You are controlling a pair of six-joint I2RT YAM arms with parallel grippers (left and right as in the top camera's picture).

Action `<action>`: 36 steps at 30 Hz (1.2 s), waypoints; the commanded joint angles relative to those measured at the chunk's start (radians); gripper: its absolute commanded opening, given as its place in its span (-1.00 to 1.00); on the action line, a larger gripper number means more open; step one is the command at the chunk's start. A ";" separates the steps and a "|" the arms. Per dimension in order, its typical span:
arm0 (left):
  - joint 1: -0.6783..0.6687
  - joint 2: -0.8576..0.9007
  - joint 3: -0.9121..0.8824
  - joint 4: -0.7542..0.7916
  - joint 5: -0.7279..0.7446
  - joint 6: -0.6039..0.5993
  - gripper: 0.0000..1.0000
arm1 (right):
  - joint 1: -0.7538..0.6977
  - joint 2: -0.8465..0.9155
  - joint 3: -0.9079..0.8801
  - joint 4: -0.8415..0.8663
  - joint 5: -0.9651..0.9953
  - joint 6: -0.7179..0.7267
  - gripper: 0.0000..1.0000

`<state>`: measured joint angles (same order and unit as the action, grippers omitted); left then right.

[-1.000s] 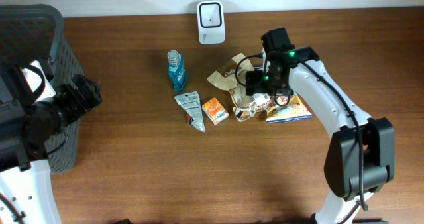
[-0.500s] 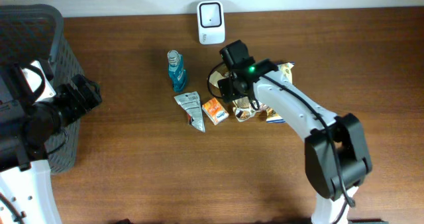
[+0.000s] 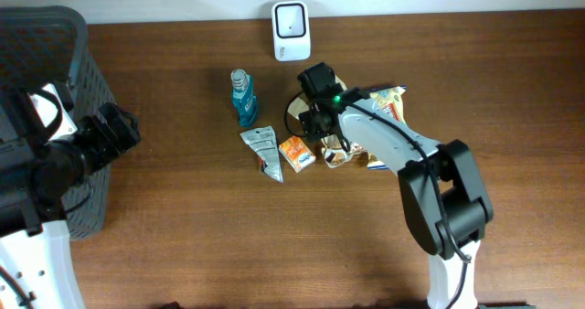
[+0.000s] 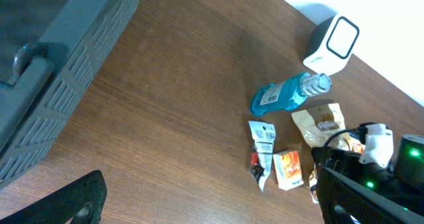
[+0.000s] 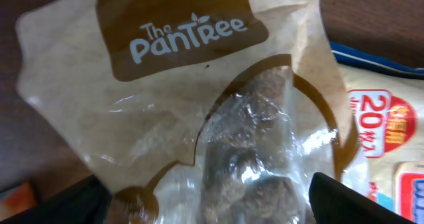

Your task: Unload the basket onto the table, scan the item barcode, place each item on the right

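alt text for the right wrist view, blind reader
Close-up of a tan pouch labelled The PanTree, its clear window showing dark brown lumps, on a brown wooden table. A blue-edged packet with a red 20 shows at right, and dark fingertips of the open right hand sit in the bottom corners.

Overhead view: you look down on a dark brown wooden table [image 3: 183, 236], its grain running left to right. Along the far edge you find a strip of plain white wall [image 3: 137, 0]. A dark grey slatted basket [image 3: 46, 44] fills the left edge of the view. The light is soft and diffuse; shadows on the wood are blurred
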<state>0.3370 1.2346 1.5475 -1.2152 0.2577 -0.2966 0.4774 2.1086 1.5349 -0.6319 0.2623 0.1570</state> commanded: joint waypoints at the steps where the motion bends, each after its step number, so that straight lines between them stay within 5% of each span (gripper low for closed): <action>1: 0.005 0.000 -0.002 -0.001 0.008 -0.010 0.98 | 0.022 0.039 -0.005 0.027 0.051 -0.011 0.77; 10: 0.005 0.000 -0.002 -0.001 0.008 -0.010 0.98 | 0.026 0.092 -0.005 0.044 0.071 -0.010 0.17; 15: 0.005 0.000 -0.002 -0.001 0.008 -0.010 0.98 | 0.026 0.087 0.007 0.023 0.056 0.052 -0.71; 17: 0.005 0.000 -0.002 -0.001 0.008 -0.010 0.98 | 0.026 0.081 0.031 -0.005 0.051 0.073 -0.88; 24: 0.005 0.000 -0.002 -0.001 0.008 -0.010 0.98 | 0.013 0.058 0.249 -0.211 -0.094 0.114 -0.92; 29: 0.005 0.000 -0.002 -0.001 0.008 -0.010 0.98 | -0.062 0.055 0.410 -0.370 -0.404 0.114 -0.92; 36: 0.005 0.000 -0.002 -0.001 0.008 -0.010 0.98 | -0.229 0.058 0.364 -0.404 -0.894 0.109 -0.92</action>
<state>0.3370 1.2346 1.5475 -1.2152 0.2577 -0.2966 0.3122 2.1742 1.9327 -1.0321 -0.3408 0.2596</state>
